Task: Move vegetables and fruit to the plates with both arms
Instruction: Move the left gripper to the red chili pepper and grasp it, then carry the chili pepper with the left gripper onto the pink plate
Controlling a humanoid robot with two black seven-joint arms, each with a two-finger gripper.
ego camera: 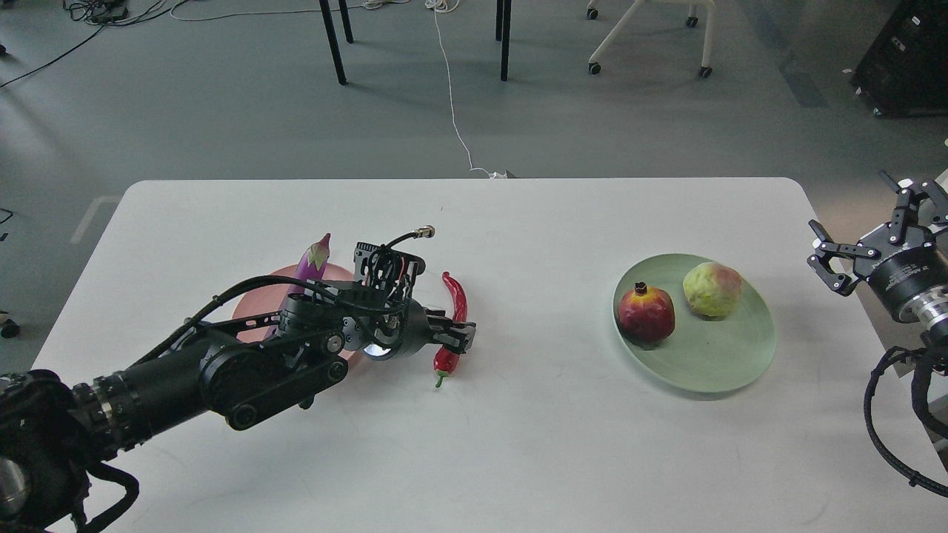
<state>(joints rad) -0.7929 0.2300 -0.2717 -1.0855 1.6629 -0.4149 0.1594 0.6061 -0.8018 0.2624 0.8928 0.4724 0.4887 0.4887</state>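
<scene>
A red chili pepper (pixel 457 295) lies on the white table (pixel 518 444) left of centre. My left gripper (pixel 455 337) is low over the chili's middle, closing, with its fingers around it. A purple eggplant (pixel 314 255) lies on the pale pink plate (pixel 252 311); my left arm hides most of both. The pale green plate (pixel 711 370) at the right holds a dark red pomegranate (pixel 646 314) and a bumpy yellow-green fruit (pixel 712 289). My right gripper (pixel 859 237) is open and empty, beyond the table's right edge.
Table legs (pixel 333 44), a wheeled chair base (pixel 644 37) and a white cable (pixel 452 96) are on the floor behind the table. A dark case (pixel 907 59) stands at the far right.
</scene>
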